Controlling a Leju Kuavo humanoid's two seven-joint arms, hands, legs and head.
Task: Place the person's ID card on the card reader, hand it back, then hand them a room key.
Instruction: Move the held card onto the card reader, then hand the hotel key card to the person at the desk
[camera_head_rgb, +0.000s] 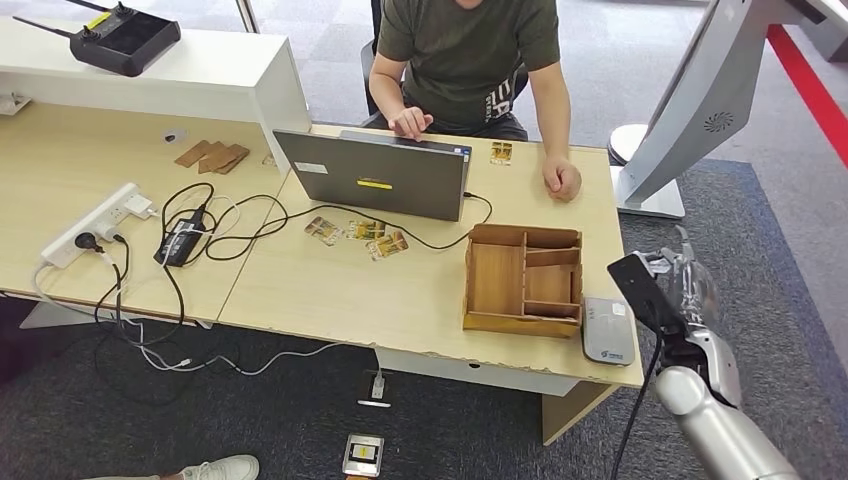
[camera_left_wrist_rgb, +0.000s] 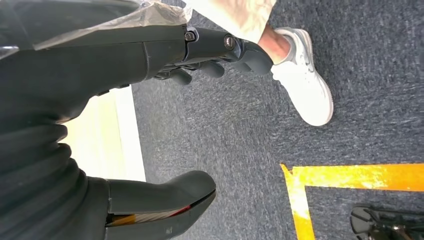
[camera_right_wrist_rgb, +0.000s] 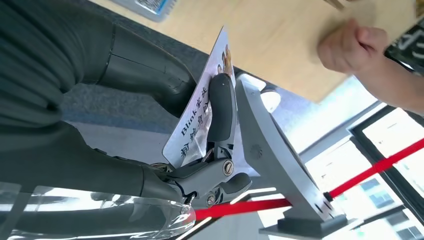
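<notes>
Evidently the first step is in hand: the right hand (camera_right_wrist_rgb: 200, 130) pinches the white printed ID card (camera_right_wrist_rgb: 200, 117) between its thick grey thumb and a dark finger, out beyond the right end of the pale wooden table (camera_head_rgb: 330, 290). In the head view the same hand (camera_head_rgb: 680, 285) hovers just beside the small grey-white card reader (camera_head_rgb: 608, 330), which lies at the table's near right corner, close against the brown wooden compartment box (camera_head_rgb: 522, 280). The next move, I judge, calls for bringing the card across and laying it flat on the reader.

The left hand (camera_left_wrist_rgb: 215, 55) hangs low over blue-grey carpet, fingers loosely curled and holding nothing. A seated person in a dark green shirt (camera_head_rgb: 468, 50) rests a fist on the table behind a grey laptop (camera_head_rgb: 375, 175). Several small printed cards (camera_head_rgb: 360, 235) and tangled black cables (camera_head_rgb: 215, 225) lie further left.
</notes>
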